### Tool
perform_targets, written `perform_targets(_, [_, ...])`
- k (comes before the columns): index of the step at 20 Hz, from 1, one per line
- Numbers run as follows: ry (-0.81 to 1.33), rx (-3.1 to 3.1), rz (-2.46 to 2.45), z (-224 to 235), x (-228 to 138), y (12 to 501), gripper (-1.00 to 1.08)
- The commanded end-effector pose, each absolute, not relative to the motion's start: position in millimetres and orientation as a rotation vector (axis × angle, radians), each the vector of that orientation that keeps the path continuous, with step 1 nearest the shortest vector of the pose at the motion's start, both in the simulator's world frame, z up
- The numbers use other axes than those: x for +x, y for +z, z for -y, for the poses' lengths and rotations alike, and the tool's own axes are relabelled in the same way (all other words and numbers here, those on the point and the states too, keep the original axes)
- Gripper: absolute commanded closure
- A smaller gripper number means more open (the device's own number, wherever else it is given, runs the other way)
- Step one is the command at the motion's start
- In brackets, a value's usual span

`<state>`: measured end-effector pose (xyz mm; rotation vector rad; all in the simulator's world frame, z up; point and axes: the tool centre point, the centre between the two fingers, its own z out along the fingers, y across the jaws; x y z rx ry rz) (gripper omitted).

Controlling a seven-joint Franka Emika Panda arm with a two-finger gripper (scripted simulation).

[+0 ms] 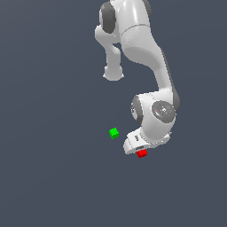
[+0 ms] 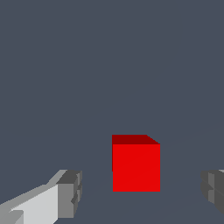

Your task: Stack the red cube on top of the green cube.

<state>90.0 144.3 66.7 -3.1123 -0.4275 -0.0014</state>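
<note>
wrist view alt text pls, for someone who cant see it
A bright red cube sits on a plain dark grey floor, between the two open fingers of the robot's end effector, with clear gaps on both sides. One grey-tipped finger shows fully, the other only at the frame edge; nothing else is in view.

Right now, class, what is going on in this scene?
A white robot arm has its gripper lowered over the red cube. The jaws are open, one on each side of the cube with gaps between, so nothing is gripped yet. The green cube sits apart, toward the exterior view's left, with nothing on it. Stacking has not started.
</note>
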Motion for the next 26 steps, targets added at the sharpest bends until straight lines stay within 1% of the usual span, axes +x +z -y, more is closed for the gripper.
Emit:
perform_targets(1, [0.001,-3.112,0.428,-144.3,89.5,59.6,-0.92])
perform_targets(9, [0.0,-3.113,0.427,-143.7,88.2,21.7,-0.92])
perform_targets(15, [0.0,-3.113,0.426,-143.8,89.7,20.0,-0.92])
perform_targets(16, [0.0,-3.113,0.426,-143.8,89.7,20.0,1.08])
perform_targets(26, [0.001,-3.113,0.426,-143.7,89.5,19.6,1.08])
